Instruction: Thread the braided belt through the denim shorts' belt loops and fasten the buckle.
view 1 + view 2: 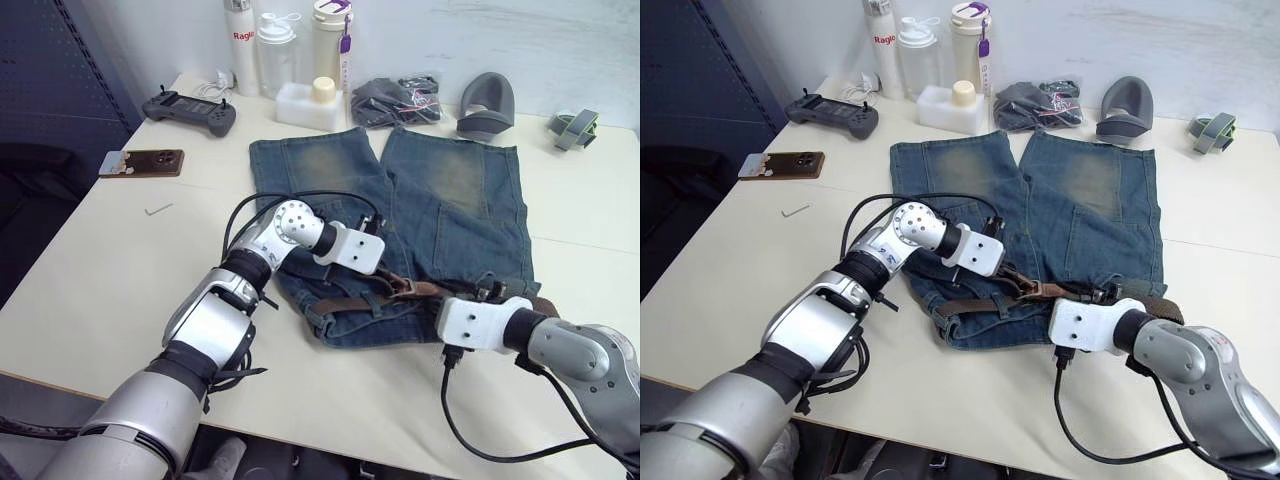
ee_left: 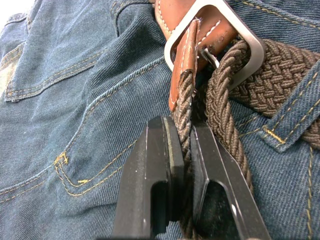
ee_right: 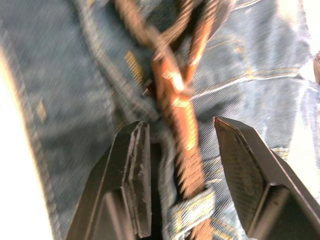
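Observation:
The denim shorts (image 1: pixel 450 190) lie flat on the table, waistband towards me. The braided belt (image 1: pixel 350 297) runs along the waistband and passes under a belt loop (image 2: pixel 295 115). Its tan leather end sits in the silver buckle (image 2: pixel 250 40) near the middle of the waist. My left gripper (image 2: pixel 182 132) is shut on a braided strand just below the buckle. My right gripper (image 3: pixel 180 127) stands open at the right of the waist, its fingers on either side of the brown leather strap (image 3: pixel 175 100), above another belt loop (image 3: pixel 192 207).
At the back stand bottles (image 1: pixel 275 50), a white container (image 1: pixel 310 105), a dark grey cloth bundle (image 1: pixel 395 100), a grey curved object (image 1: pixel 487 105) and a strap roll (image 1: pixel 572 128). A game controller (image 1: pixel 190 110), a phone (image 1: pixel 142 163) and a hex key (image 1: pixel 158 209) lie at left.

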